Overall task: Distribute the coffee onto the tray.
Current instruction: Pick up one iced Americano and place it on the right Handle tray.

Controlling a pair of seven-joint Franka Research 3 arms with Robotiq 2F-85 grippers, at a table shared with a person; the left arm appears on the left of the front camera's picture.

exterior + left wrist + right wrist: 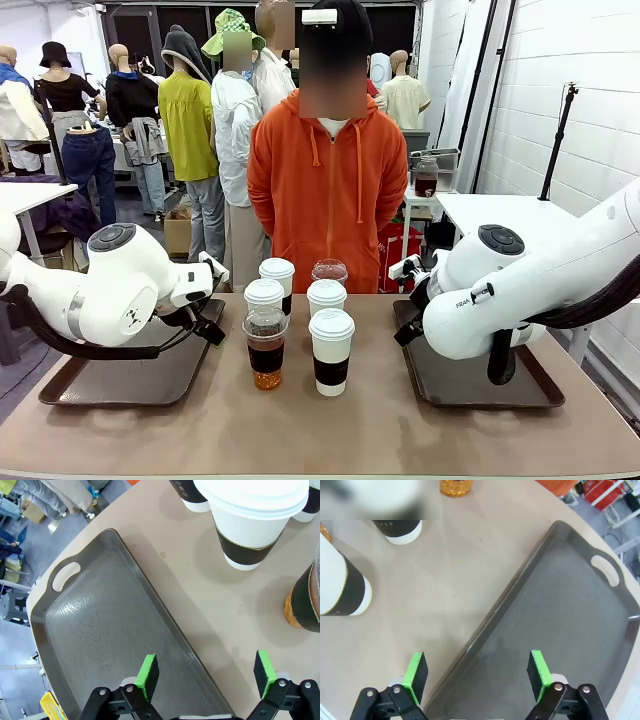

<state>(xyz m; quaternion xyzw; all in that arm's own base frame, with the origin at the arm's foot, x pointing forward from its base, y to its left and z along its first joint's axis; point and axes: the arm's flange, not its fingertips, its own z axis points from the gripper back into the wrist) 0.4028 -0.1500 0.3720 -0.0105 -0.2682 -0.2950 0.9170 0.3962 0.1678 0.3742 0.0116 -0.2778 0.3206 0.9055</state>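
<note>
In the middle of the table (300,430), between the left tray (110,385) and the right tray (460,385), stand 4 white paper cups (331,350) and 2 clear dome-lidded cups (266,350), close together. I judge them light, top-heavy and easy to crush, so a soft hold around the middle seems best. The left gripper (205,672) and the right gripper (476,672) have jaws apart, empty, each above its tray's inner edge.
</note>
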